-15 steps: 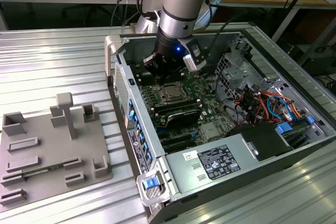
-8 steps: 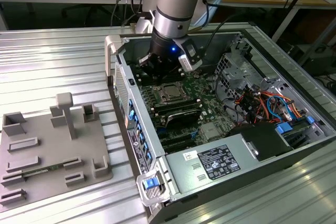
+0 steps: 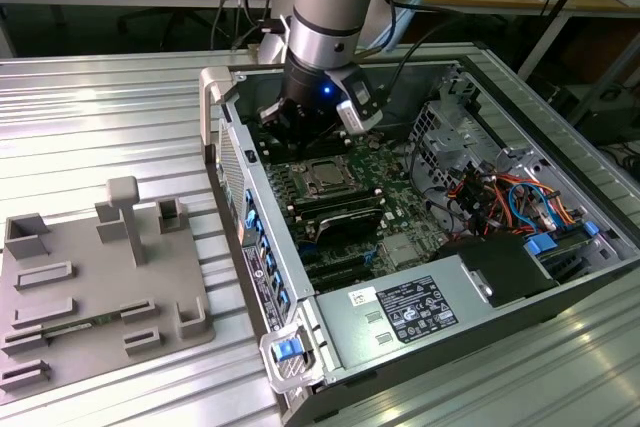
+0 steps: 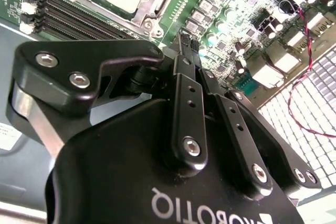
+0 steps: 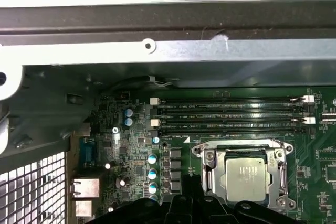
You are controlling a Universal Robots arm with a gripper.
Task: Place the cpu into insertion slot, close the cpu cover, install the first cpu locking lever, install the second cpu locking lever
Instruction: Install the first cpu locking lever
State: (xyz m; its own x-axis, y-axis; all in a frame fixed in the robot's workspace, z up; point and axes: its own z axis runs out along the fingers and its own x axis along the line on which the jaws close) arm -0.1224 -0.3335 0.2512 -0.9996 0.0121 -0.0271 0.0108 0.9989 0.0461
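**Gripper [image 4: 185, 43] pressed together on nothing, tips low beside the socket**
Just ahead of the tips, the cpu [image 5: 245, 178] sits in its slot with the cpu cover [image 5: 241, 149] flat around it, and the memory slots [image 5: 231, 113] lie beyond. This looks like lever work: keep the tips joined, press steadily, and stay off the chip.

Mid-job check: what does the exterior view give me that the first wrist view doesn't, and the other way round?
Exterior view: the grey plastic fixture tray beside the open metal computer case, the silver power supply box, and the silver robot arm reaching down into it.
First wrist view: a column of blue-topped capacitors and a white mesh grille at the board's edge.
Both: the square silver-grey cpu seated in its socket, the shiny silver cpu cover frame lying around it, and the long black memory slots.
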